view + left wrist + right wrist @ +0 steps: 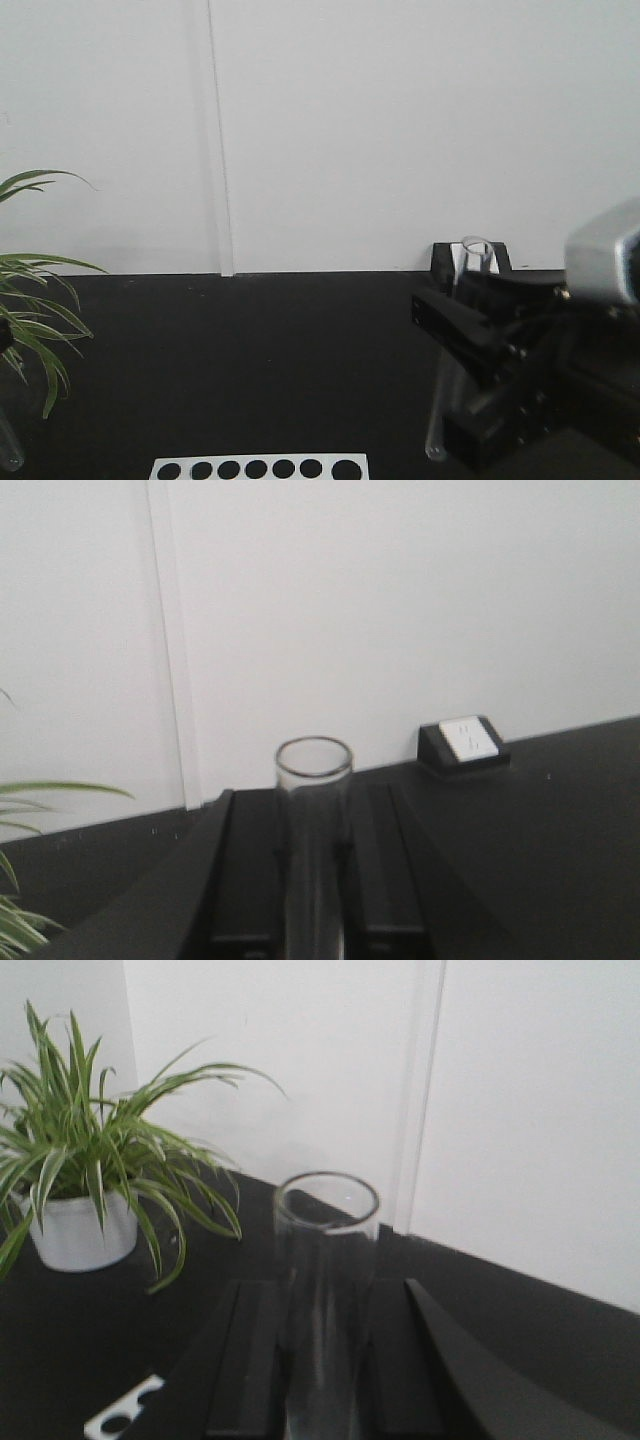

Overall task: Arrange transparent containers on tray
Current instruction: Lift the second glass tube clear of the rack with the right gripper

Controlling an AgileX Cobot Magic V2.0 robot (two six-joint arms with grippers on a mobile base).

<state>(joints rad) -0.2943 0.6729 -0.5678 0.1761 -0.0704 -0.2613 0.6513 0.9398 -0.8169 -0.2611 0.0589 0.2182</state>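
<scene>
My right gripper point(325, 1300) is shut on a transparent container point(326, 1260), a clear glass tube standing upright between its black fingers point(255, 1350). In the front view that gripper point(455, 325) holds the tube point(472, 250) at the right, above the black table. My left gripper point(313, 815) is likewise shut on a second glass tube point(314, 770), whose round rim rises above the fingers point(245, 870). The rounded lower end of a tube point(8, 448) shows at the front view's far left edge. The tray is in view.
The tray, a white rack with round holes point(260, 468), lies at the near table edge, its corner point(120, 1418) in the right wrist view. A potted plant point(90, 1160) stands at the left. A black socket box point(462, 742) sits by the white wall.
</scene>
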